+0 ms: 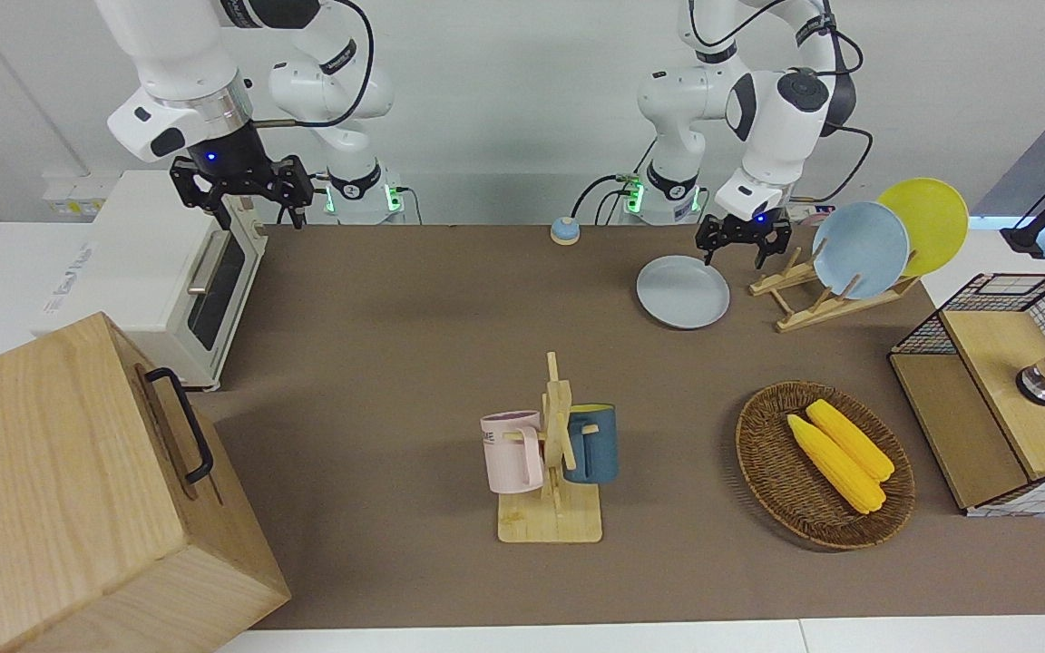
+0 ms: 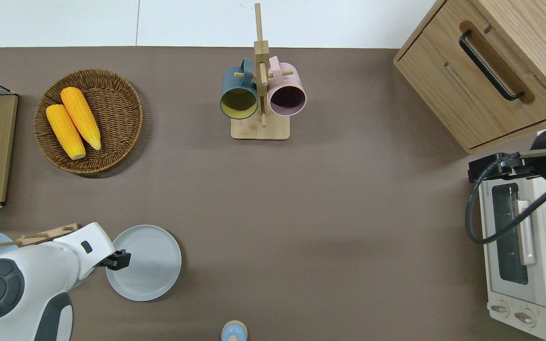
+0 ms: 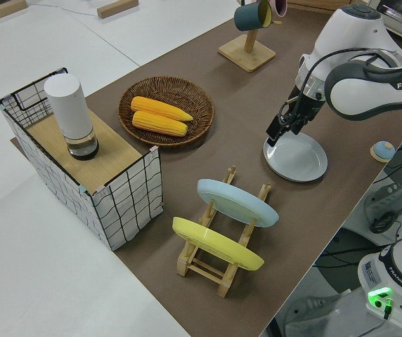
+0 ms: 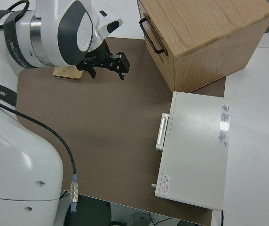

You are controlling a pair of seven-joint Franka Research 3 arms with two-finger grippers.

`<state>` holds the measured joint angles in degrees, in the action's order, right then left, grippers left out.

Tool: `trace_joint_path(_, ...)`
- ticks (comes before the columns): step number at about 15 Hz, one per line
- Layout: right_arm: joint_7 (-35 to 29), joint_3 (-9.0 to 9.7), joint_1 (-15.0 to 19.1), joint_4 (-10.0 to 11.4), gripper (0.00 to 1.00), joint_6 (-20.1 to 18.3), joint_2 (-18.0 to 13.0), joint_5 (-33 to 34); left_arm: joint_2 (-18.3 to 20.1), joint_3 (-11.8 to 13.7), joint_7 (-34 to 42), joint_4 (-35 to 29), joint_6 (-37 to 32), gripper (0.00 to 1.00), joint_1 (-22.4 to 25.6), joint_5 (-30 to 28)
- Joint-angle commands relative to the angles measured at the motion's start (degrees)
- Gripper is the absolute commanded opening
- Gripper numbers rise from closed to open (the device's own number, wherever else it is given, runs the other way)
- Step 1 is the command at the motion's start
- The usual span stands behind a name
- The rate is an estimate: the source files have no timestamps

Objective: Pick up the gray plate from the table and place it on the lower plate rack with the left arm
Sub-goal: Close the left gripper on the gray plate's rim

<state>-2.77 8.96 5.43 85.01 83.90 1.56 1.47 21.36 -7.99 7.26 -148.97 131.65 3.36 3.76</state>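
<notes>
- Gray plate (image 2: pixel 147 263) lay flat on the brown table (image 2: pixel 330 199), near the robots at the left arm's end, just beside the lower plate rack (image 1: pixel 804 295).
- Left gripper (image 1: pixel 744 243) was over the plate's edge on the rack side; in the overhead view one black finger (image 2: pixel 120 259) overlapped the rim.
- Fingers looked spread, both well above the rim in the left side view; neither touched the plate.
- Plate wasn't lifted: it sat flush on the table in the front and left side views.
- Rack held a light blue plate (image 1: pixel 860 249) and a yellow plate (image 1: pixel 926 224), both leaning on the pegs, the yellow one nearer the table's end.
- Right arm was parked, right gripper (image 1: pixel 243 186) with fingers apart, holding nothing.
- Wicker basket (image 2: pixel 112 99) with two corn cobs (image 2: pixel 74 122) sat farther from the robots than the gray plate.
- Mug tree (image 2: pixel 260 90) stood mid-table near the edge farthest from the robots, carrying a dark blue mug (image 2: pixel 239 92) and a pink mug (image 2: pixel 286 92).
- Toaster oven (image 2: pixel 522 255) and wooden cabinet (image 2: pixel 481 71) were at the right arm's end, well apart from the plate.
</notes>
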Motion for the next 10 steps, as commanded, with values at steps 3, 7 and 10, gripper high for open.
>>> trace_joint_path(3,-0.22,-0.34,-0.42,-0.37,0.983,-0.05,0.02,-0.15,-5.44,0.17,-0.67,-0.89,5.98,1.00,-0.55,4.94)
trace_joint_path(7,-0.22,-0.34,-0.42,-0.37,0.983,-0.05,0.02,-0.15,-9.22,0.17,-0.67,-1.15,9.41,1.00,-0.55,4.94)
trace_joint_path(10,-0.22,-0.34,-0.42,-0.37,0.983,-0.05,0.02,-0.15,-10.99,0.17,-0.67,-1.50,11.44,1.00,-0.64,4.94)
